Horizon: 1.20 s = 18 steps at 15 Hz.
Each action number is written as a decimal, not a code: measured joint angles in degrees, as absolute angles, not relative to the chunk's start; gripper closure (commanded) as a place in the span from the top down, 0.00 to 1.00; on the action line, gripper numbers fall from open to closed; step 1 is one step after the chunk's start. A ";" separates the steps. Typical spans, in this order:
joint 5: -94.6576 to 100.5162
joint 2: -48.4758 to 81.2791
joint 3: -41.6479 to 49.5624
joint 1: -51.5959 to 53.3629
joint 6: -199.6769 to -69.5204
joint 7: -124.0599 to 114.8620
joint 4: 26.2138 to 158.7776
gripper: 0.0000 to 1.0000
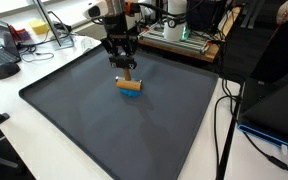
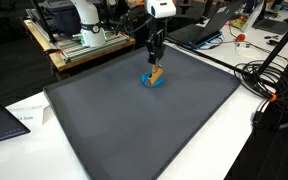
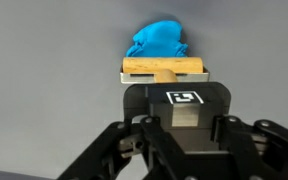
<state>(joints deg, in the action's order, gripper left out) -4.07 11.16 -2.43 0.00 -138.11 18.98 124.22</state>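
Wooden roller (image 3: 164,67), round and smooth, clamped in the closed end effector (image 1: 125,70) — crumpled blue cloth (image 3: 157,40) touching it, on a dark matte mat (image 1: 74,110).

tan roller (image 3: 164,67), blue cloth (image 3: 156,40), dark grey mat (image 1: 84,110)

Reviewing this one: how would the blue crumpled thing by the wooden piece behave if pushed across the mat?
The blue thing has a creased, lumpy outline suggesting soft cloth, so it would probably bunch up rather than slide stiffly. Slumped on the mat, it seems light and unlikely to roll.
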 measured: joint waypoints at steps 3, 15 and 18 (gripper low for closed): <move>-4.07 11.24 -2.51 0.00 -138.31 19.28 124.20 0.22; -3.18 12.26 -3.08 0.01 -138.34 20.15 123.06 0.22; -3.16 12.77 -3.22 0.01 -138.15 20.79 122.38 0.22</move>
